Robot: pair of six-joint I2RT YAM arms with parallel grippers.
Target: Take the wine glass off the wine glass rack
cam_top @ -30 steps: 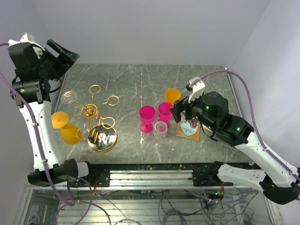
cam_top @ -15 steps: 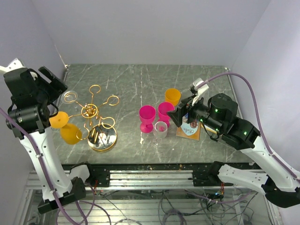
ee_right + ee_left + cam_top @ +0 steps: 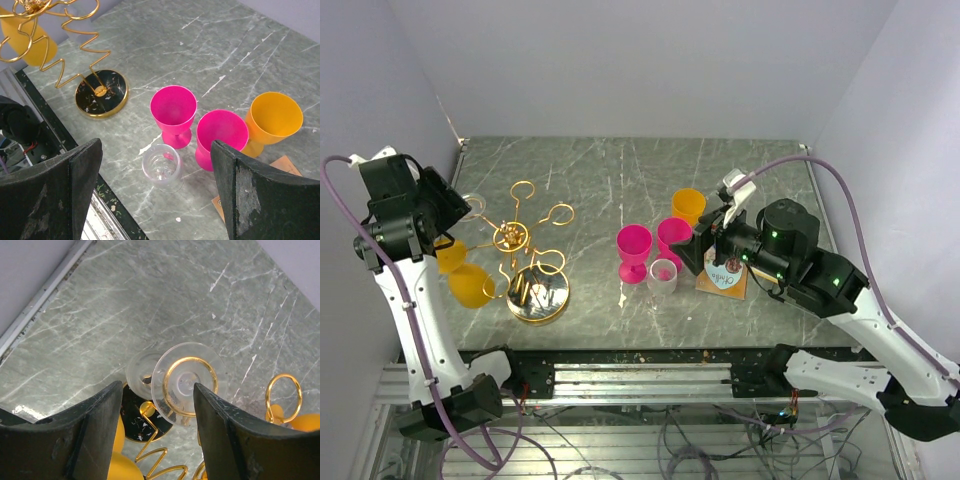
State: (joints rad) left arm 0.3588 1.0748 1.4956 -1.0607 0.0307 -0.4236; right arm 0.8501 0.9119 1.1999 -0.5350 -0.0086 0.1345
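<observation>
Gold-wire wine glass rack [image 3: 510, 237] standing on the grey-marbled desk [image 3: 620, 170], its shiny disc base toward the near edge. The left arm rises tall from its base and folds over at the top. It reaches in from the rack's left side, so that the left gripper [image 3: 157, 390] points down over the rack's outer left arm. Its jaws are spread wide and hold nothing. The clear wine glass [image 3: 187, 382] hangs foot-up in a curled loop of that arm. In the left wrist view its round foot shows in the gap between the two fingers, below them and touching neither. Two orange glasses [image 3: 470, 285] hang on the rack's near-left arms. The right arm is held high, well to the right of the rack. The right gripper [image 3: 155, 150] is likewise wide and unloaded, poised over two pink glasses [image 3: 173, 107], an orange glass [image 3: 276, 117] and a small clear glass [image 3: 161, 167], all upright on the desk.
</observation>
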